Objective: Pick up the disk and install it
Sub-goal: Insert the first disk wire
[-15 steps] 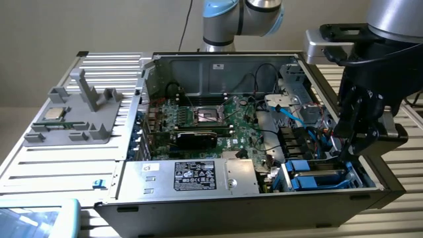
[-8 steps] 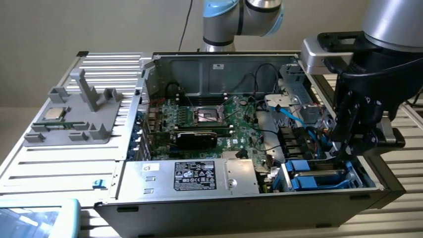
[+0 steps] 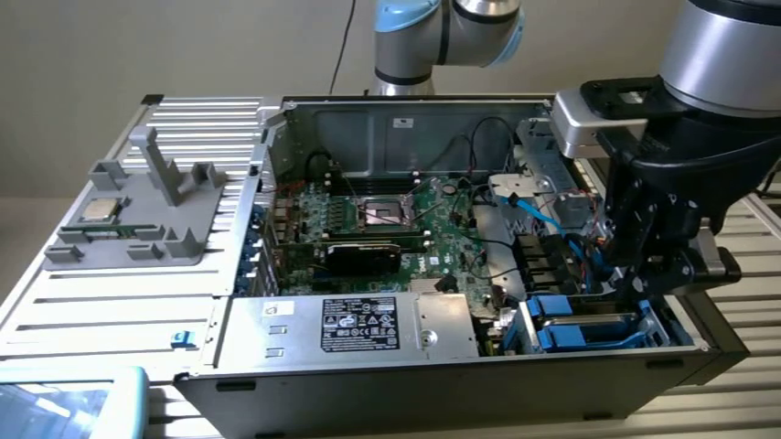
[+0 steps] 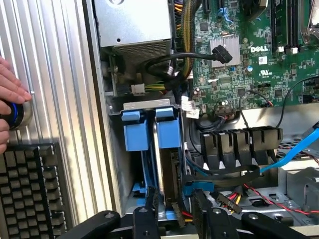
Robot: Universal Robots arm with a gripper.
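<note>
The disk [image 4: 168,130] stood on edge in the drive bay at the corner of the case [image 3: 403,114], on the exterior view's right. Its blue frame was uppermost, just beside a second blue carrier [image 4: 134,130]. That upright seat was probably how the bay takes drives, slid down along its rails. The tool [image 4: 174,219] hung right over the disk's end, in line with it. Whether it pinched the frame or stood spread, I could not tell.

The wrist view gave the two carriers side by side and the cables [image 4: 219,174] crowding the bay. It also gave a person's hand [image 4: 10,94] at a blue-ringed knob [image 4: 15,113] near a keyboard [image 4: 30,189]. The exterior view gave instead the tool [image 3: 643,285] low over the bay, the motherboard [image 3: 390,219] and the supply box [image 3: 354,325]. It also gave a grey fixture [image 3: 134,229] out on the bench [image 3: 73,311].
</note>
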